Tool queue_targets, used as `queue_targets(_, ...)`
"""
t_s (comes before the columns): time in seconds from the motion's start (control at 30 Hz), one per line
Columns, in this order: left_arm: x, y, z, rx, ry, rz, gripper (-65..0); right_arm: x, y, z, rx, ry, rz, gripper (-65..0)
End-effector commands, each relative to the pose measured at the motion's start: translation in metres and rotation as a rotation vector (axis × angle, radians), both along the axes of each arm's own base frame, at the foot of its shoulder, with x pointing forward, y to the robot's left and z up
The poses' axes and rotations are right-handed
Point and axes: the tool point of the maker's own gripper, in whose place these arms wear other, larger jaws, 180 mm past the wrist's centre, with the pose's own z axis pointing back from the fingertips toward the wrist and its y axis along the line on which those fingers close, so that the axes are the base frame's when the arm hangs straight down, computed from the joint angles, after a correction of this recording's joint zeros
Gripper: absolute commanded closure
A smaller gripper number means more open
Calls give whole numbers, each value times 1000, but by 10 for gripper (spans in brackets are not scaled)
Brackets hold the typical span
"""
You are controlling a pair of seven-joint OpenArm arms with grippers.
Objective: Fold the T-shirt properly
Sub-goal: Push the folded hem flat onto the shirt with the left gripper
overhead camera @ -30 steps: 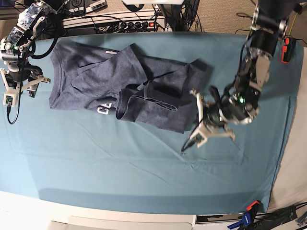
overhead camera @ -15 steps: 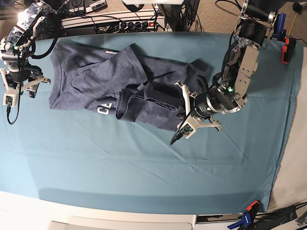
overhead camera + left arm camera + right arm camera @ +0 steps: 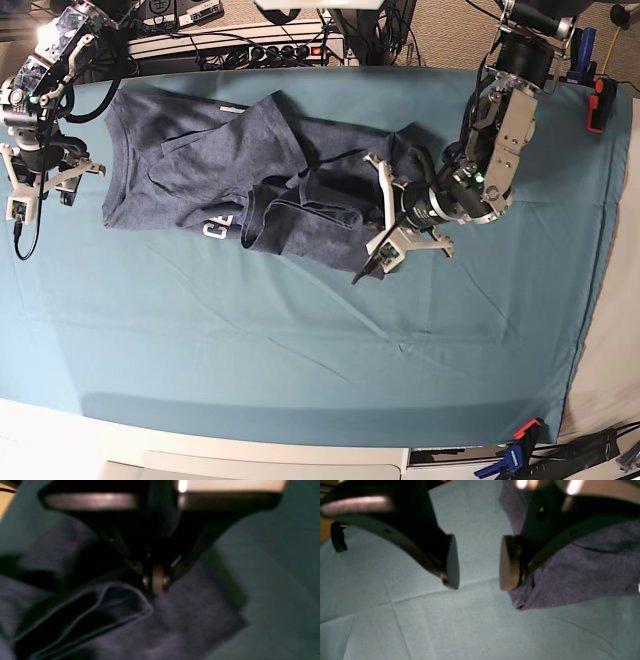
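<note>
A: What can't we read here?
B: The lettering (image 3: 216,228) on the T-shirt (image 3: 200,165), mostly folded under.
A: And the left wrist view?
B: Blurred; whether the left gripper (image 3: 157,586) pinches cloth, I cannot tell.

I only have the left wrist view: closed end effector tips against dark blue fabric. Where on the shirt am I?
Observer: The left end effector is at the base view's right end of the T-shirt, where the fabric lies bunched.
Operator: And the other arm?
Observer: The right end effector is open and empty, at the shirt's opposite end, over the table cloth.
Operator: Any print showing?
Observer: Yes, white lettering shows at the shirt's near edge, partly covered by a fold.
</note>
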Motion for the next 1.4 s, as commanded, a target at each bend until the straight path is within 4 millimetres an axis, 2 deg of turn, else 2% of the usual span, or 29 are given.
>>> queue_targets(0.0, 5, -11, 17, -69, -19, -7, 0, 7, -2, 16, -27, -54, 14, -276)
queue_targets(0.13, -15, -39, 26, -186, 69, -92, 0, 7, -2, 16, -27, -54, 14, -276)
queue_targets(0.37, -56, -90, 65, -424, 95, -350, 0, 7, -2, 16, -27, -53, 14, -276)
queue_targets(0.57, -78, -105, 77, -513, 160, -438, 0, 7, -2, 16, -27, -52, 14, -276)
queue_targets(0.63, -77, -104, 79, -511, 153, -437, 0, 7, -2, 16, -27, -52, 14, -276)
queue_targets(0.73, -62, -97, 83, -469, 91, -413, 0, 7, -2, 16, -27, -52, 14, -276)
queue_targets(0.83, -31, -83, 87, -394, -23, -334, 0, 7, -2, 16, -26, -52, 14, -276)
queue_targets(0.9, -5, -67, 83, -342, -41, -195, 0, 7, -2, 16, -26, -52, 14, -276)
queue_targets(1.0, 17, -46, 72, -262, -48, -54, 0, 7, -2, 16, -27, -54, 14, -276)
queue_targets(1.17, 23, -24, 49, -157, -30, 51, 0, 7, -2, 16, -27, -53, 14, -276)
queue_targets(1.37, -4, -25, 26, -165, 54, 61, 0, 7, -2, 16, -27, -54, 14, -276)
